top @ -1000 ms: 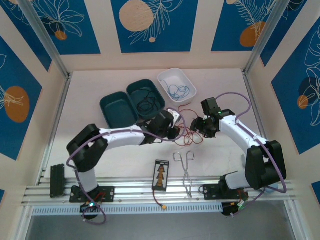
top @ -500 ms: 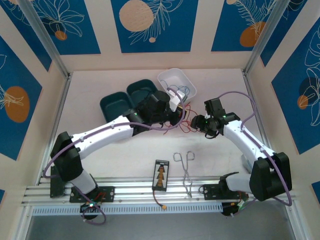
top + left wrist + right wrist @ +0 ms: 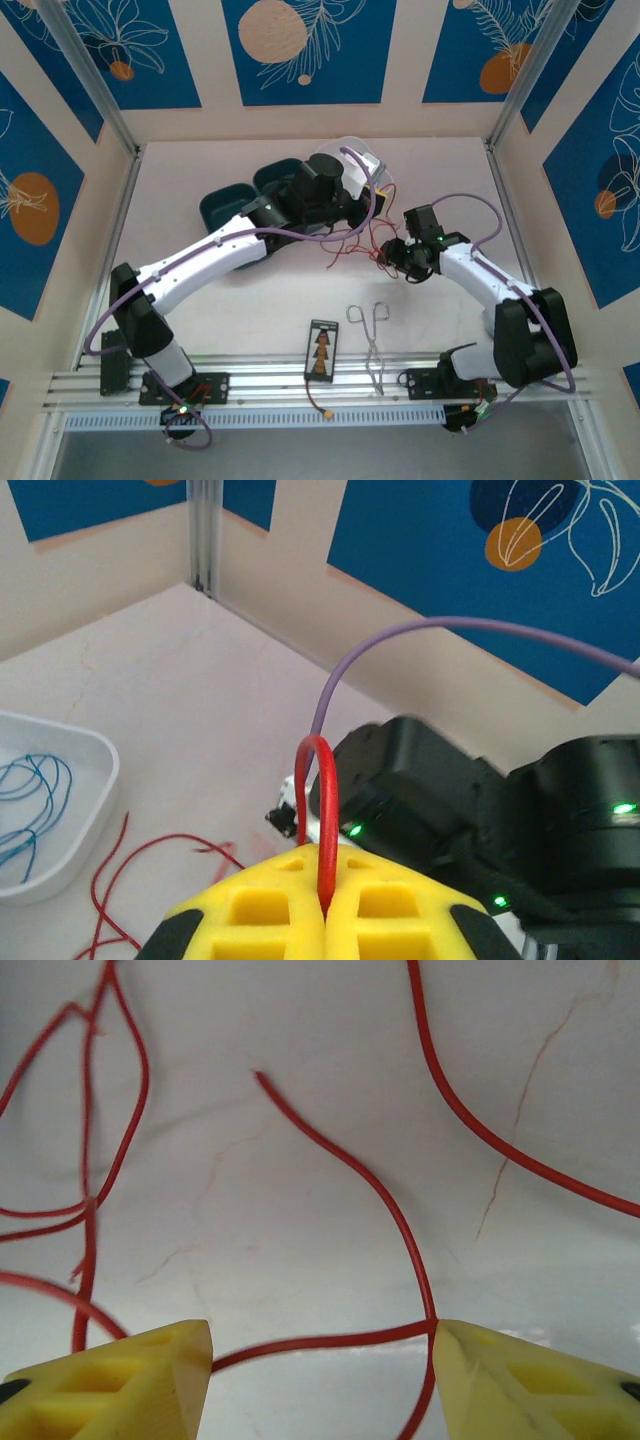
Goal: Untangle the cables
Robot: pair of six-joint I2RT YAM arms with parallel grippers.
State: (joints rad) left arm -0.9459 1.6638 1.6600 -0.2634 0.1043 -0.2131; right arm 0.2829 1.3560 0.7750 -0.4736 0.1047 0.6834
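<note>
Cables [image 3: 380,245] are risking knotting tighter: left pincer [image 3: 325,905] is clamping one red strand [image 3: 322,800], right pincer [image 3: 322,1345] gaping, pinning nothing.

Nothing legible; orange marks on the black card [image 3: 322,352] seem unreadable.

The fingers [image 3: 270,910] of the left gripper [image 3: 325,915] are matt yellow plastic with moulded cut-outs, and the red cable [image 3: 327,830] pinched between them has a smooth, slightly glossy plastic skin, like the red cables [image 3: 390,1210] ahead of the right gripper [image 3: 322,1380]. Under that gripper the table [image 3: 250,1210] is smooth and pale with faint marble-like veins and a soft sheen; left of the left gripper the white tray [image 3: 95,810] looks like glossy plastic.
</note>
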